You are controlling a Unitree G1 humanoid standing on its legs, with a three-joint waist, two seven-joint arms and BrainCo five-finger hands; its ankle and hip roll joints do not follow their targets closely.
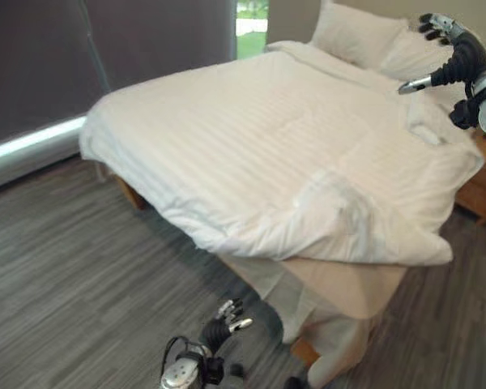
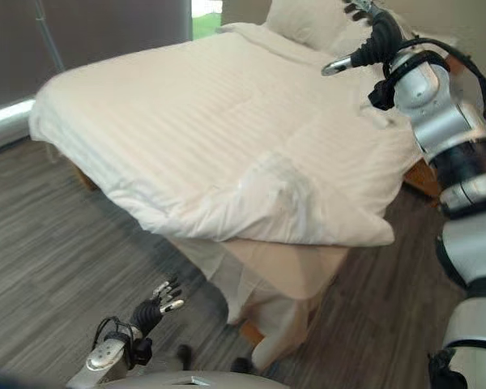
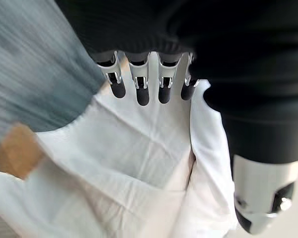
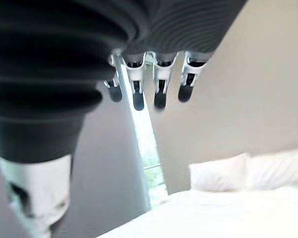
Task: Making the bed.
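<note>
Hands first: the right hand (image 2: 371, 34) is raised toward the foot end of the bed (image 1: 130, 194), far from the pillows (image 1: 352, 32), its fingers loosely spread and its thumb sticking out, holding nothing and apart from the bedding. Its own wrist view looks past relaxed fingers toward the wall (image 4: 268, 74), the pillows and a bright gap at the window (image 4: 149, 144). The left hand (image 1: 227, 318) hangs low over the grey plank floor (image 1: 65, 275), just beside the foot corner of the bed, fingers relaxed and empty; its wrist view shows white sheet (image 3: 134, 163) past the fingertips, close to them but not grasped.

The white duvet (image 1: 267, 146) is spread over most of the mattress, fairly flat and smooth across the middle and along the window-side edge. That part of the job looks largely done. The pillows sit at the head, against the wall.

What is left, by my reading, is the near foot corner. There the duvet is bunched and folded back on itself (image 1: 332, 215), stopping short of the corner, so the bare beige mattress end (image 1: 340, 288) shows beneath it. Below that, a loose sheet hangs (image 1: 308, 320) crumpled down toward the floor. The corner would need pulling out and down to cover the mattress, and the hanging sheet tucking or straightening. A small rumple near the right edge by the pillows may also want smoothing.
</note>
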